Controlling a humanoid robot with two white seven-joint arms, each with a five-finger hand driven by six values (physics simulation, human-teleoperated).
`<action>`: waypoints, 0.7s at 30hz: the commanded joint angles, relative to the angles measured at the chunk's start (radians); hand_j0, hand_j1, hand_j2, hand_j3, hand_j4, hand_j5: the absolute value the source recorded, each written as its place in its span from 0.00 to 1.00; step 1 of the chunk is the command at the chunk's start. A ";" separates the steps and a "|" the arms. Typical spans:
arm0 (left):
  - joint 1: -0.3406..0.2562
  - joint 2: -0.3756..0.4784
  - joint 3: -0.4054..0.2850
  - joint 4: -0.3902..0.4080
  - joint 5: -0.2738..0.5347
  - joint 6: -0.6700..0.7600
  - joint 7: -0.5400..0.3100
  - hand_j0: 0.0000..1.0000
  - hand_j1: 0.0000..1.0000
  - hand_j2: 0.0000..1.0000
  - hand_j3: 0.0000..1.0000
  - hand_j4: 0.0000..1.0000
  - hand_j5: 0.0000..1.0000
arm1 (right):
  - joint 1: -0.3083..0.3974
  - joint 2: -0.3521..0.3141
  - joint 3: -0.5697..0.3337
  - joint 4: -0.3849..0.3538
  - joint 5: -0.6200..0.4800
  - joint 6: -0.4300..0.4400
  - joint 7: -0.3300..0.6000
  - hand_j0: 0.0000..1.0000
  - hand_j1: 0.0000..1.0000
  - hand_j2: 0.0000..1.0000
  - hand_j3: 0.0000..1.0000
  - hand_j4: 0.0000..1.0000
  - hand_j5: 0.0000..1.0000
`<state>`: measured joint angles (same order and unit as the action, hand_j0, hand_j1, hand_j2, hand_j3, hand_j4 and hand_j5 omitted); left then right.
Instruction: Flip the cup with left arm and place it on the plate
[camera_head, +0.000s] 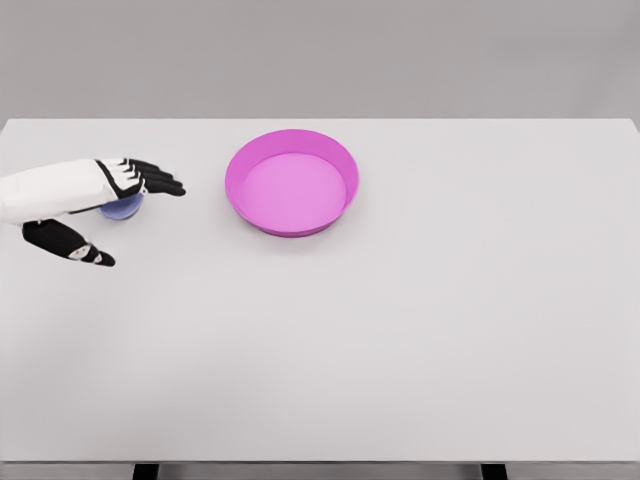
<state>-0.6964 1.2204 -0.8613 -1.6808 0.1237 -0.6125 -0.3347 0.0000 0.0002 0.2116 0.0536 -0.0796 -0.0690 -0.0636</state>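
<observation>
A small bluish cup (126, 208) stands on the white table (400, 330) at the far left, mostly hidden under my left hand (138, 220). Only a sliver of its rounded side shows below the palm, so I cannot tell which way up it is. The hand comes in from the left edge. Its dark fingers (160, 182) stretch straight out to the right over the cup, and the thumb (85, 250) is spread apart toward the front. The hand is open and does not close on the cup. A round magenta plate (335, 160) with a raised rim lies right of the hand, empty.
The table's far edge runs just behind the plate, and its front edge lies along the bottom of the view. The plate sits a short way right of the fingertips.
</observation>
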 joint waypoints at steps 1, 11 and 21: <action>0.000 0.004 -0.024 0.000 0.010 0.002 0.000 1.00 1.00 1.00 1.00 1.00 1.00 | 0.000 0.000 -0.001 0.000 0.000 0.000 0.001 1.00 1.00 1.00 1.00 1.00 1.00; -0.072 -0.070 -0.036 0.315 -0.053 0.002 0.000 1.00 1.00 1.00 1.00 1.00 1.00 | 0.009 0.000 -0.004 0.002 0.000 0.000 0.001 1.00 1.00 1.00 1.00 1.00 1.00; -0.163 -0.237 -0.038 0.636 -0.269 0.002 -0.017 1.00 1.00 1.00 1.00 1.00 1.00 | 0.009 0.000 -0.003 0.002 0.000 0.000 0.001 1.00 1.00 1.00 1.00 1.00 1.00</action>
<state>-0.8606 1.0090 -0.9012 -1.1150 -0.0991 -0.6123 -0.3472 0.0092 0.0002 0.2084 0.0551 -0.0797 -0.0690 -0.0630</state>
